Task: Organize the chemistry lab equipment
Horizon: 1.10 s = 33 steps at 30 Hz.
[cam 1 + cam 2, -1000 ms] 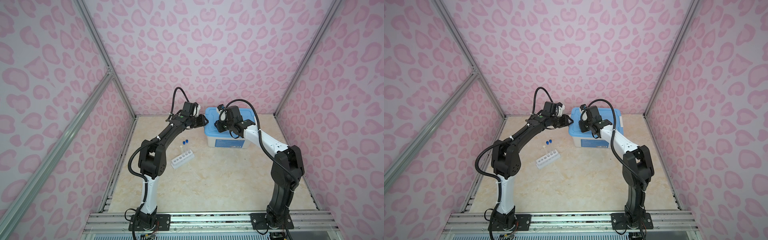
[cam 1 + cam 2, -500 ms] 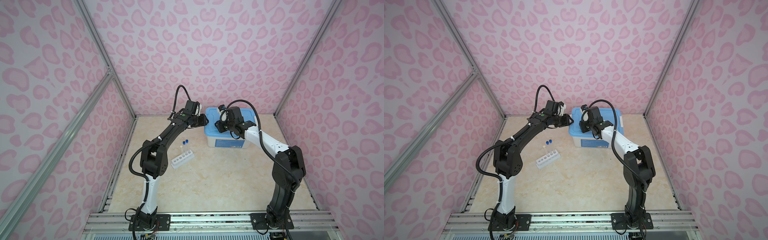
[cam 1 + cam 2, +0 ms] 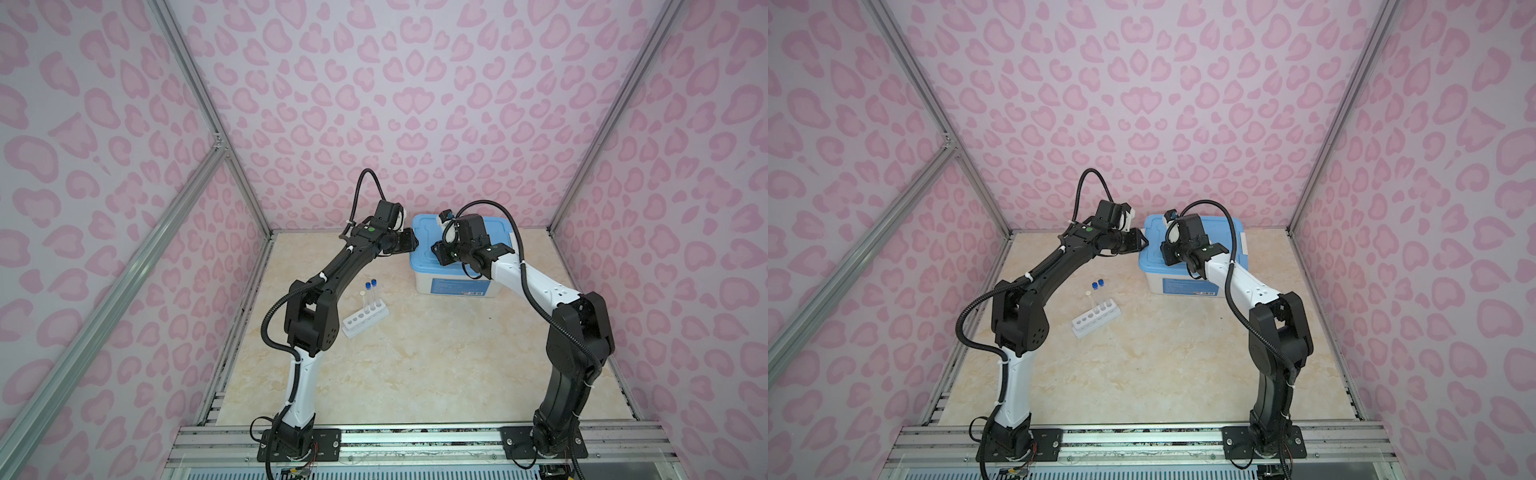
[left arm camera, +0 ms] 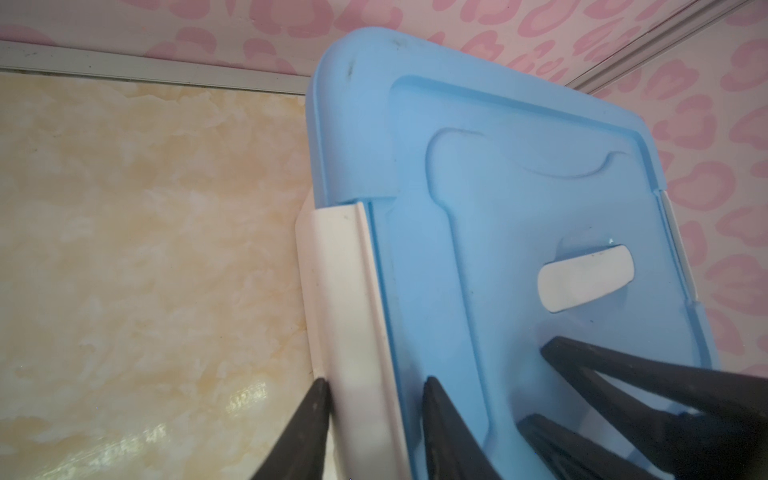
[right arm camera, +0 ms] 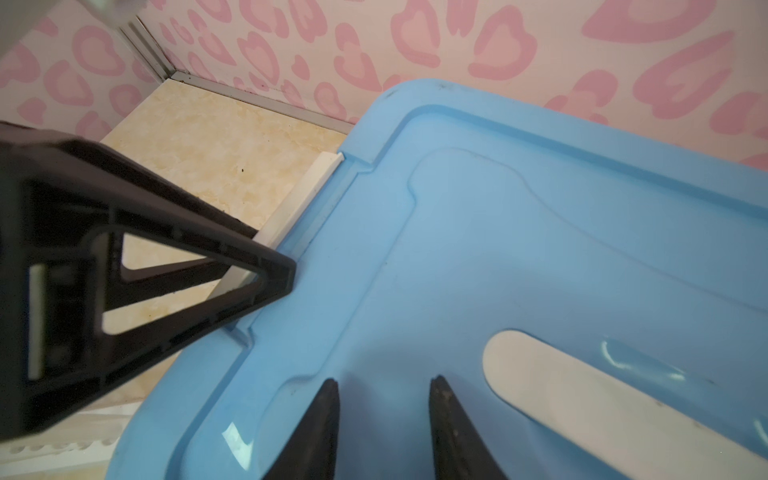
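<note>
The white rack (image 3: 365, 322) (image 3: 1096, 319) stands on the table left of centre. It holds two blue-capped test tubes (image 3: 373, 291) (image 3: 1098, 286) and a white-capped one (image 3: 363, 299), all upright. My left gripper (image 3: 409, 245) (image 4: 375, 380) is at the bin's left side, open. Its jaws straddle the white latch (image 4: 336, 270), with one fingertip (image 4: 320, 386) against the latch's outer face and the other over the blue lid (image 4: 519, 187). My right gripper (image 3: 437, 254) (image 5: 384, 379) hovers open just above the lid (image 5: 540, 228), nothing between its fingers.
The big white bin (image 3: 457, 286) (image 3: 1187, 286) with its lid on sits at the back centre by the rear wall. A white handle (image 4: 586, 276) (image 5: 582, 399) lies in the lid's middle. Both grippers are close together over the bin's left end.
My left gripper has hardly moved at the bin's left edge, and its jaws have narrowed around the latch. The right gripper has hardly moved.
</note>
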Available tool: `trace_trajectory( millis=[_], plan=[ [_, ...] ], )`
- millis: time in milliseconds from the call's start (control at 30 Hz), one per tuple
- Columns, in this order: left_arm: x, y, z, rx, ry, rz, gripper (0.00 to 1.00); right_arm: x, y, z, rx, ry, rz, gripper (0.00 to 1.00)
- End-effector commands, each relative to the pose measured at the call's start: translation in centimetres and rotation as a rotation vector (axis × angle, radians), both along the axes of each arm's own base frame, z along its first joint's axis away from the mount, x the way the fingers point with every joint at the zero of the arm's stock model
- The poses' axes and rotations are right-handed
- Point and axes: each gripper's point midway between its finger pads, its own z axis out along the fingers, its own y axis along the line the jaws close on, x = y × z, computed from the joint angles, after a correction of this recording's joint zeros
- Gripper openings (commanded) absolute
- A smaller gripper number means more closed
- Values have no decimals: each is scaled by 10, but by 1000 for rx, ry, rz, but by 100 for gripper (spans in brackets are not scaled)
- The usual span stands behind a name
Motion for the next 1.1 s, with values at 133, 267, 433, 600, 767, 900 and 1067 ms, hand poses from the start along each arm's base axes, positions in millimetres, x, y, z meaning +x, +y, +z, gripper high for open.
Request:
trace_trajectory(
  millis=[133,267,433,600,767,900,1067],
  plan=[
    [-4,0,-7,62,2,-14,37,-14,-8,-31,-33,117,-17,37],
    [-4,2,-10,102,-2,-7,37,-14,-6,-33,-24,123,-15,37],
    [-5,0,-10,146,-11,-6,37,-14,-5,-35,-16,128,-14,37],
    [-6,-2,-9,169,-16,-6,37,-14,-5,-38,-17,131,-15,36],
    [-6,-2,-9,188,-20,-1,37,-14,-6,-38,-15,131,-16,36],
    [-6,-3,-9,194,-20,0,37,-14,-6,-39,-13,131,-16,36],
    [-4,-5,11,174,-66,-6,45,-13,-7,-36,-11,124,-17,36]
  ],
)
